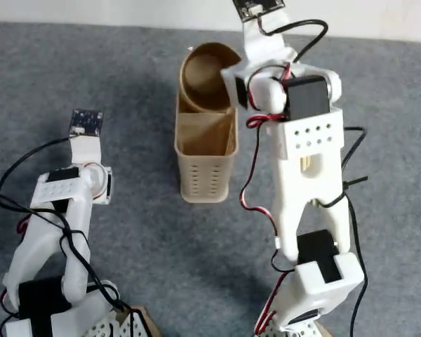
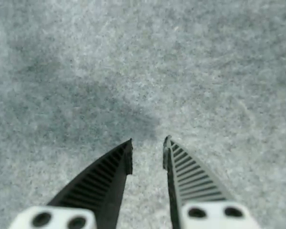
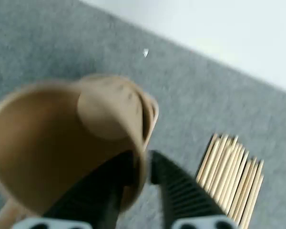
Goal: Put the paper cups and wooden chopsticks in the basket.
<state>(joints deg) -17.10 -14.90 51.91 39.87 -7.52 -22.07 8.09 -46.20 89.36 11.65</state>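
Note:
A brown paper cup [image 1: 205,74] hangs tilted at the far end of the beige basket [image 1: 205,175]. My right gripper [image 1: 236,78] is shut on the cup's rim. In the right wrist view the cup [image 3: 62,143] has its rim pinched between the black fingers of the right gripper [image 3: 143,160]. A bundle of wooden chopsticks [image 3: 231,174] lies on the carpet beyond it; a bit of them [image 1: 308,166] shows under the right arm. My left gripper [image 2: 148,143] hovers over bare carpet, open and holding nothing, left of the basket [image 1: 84,125].
Grey carpet covers the table, with a white wall strip [image 1: 126,10] along the far edge. The basket's near compartment [image 1: 207,133] has nothing in it. Cables trail from both arms.

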